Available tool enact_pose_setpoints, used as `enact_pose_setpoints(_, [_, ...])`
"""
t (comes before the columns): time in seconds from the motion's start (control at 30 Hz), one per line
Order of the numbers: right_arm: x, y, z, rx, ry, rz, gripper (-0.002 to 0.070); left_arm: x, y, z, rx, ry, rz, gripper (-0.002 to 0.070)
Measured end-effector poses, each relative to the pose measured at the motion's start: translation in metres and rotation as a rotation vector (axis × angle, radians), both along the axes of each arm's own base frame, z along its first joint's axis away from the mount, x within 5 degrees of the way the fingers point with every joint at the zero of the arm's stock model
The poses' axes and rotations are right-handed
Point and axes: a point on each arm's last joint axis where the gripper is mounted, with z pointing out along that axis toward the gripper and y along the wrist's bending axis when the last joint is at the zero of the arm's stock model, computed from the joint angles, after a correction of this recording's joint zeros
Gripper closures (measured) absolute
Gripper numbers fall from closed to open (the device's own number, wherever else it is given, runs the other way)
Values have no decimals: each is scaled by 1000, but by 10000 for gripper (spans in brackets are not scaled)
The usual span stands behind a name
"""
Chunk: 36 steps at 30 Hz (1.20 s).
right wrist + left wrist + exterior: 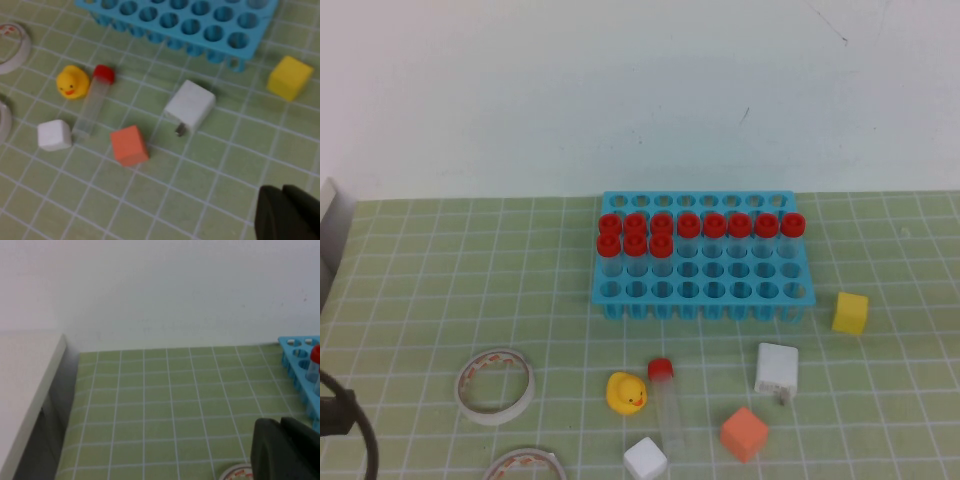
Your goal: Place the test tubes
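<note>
High view, clear test tube, red cap

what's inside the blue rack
Eleven red-capped tubes stand in the blue rack; their bottoms are hidden by its wall. Both shut, the left gripper and right gripper hover over the mat away from it.

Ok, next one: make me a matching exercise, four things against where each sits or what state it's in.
1. loose test tube
2. yellow cube
3. left hand
4. right hand

A. shut, empty, on the robot's side of the orange cube
B. lying flat beside the rubber duck
C. resting to the right of the blue rack
D. shut, empty, left of the rack, by a tape roll

Pairs: 1-B, 2-C, 3-D, 4-A
</note>
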Motion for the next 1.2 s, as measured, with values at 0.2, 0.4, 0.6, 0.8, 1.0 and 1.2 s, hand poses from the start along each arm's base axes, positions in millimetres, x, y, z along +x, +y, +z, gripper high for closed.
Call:
enact_pose_setpoints(0.2, [50,12,-30,41,123,98,676,7,0,-6,-23,37,6,676])
enact_pose_setpoints(0.4, [80,71,-51,-19,210,276,676,8,0,-5,-10,24,1,676])
enact_pose_setpoints(0.6, [84,155,-59,-204,246,434,676,9,0,-3,-36,-3,6,676])
enact_pose_setpoints(0.8, [93,216,-69,-360,200,473,676,3,0,3,-53,-45,8,676])
enact_pose_setpoints(1.0, [103,237,-78,-352,136,476,676,-13,0,17,-13,-143,-4,676])
enact_pose_setpoints(1.2, [105,239,-84,-379,114,514,676,-32,0,26,48,-217,-11,676])
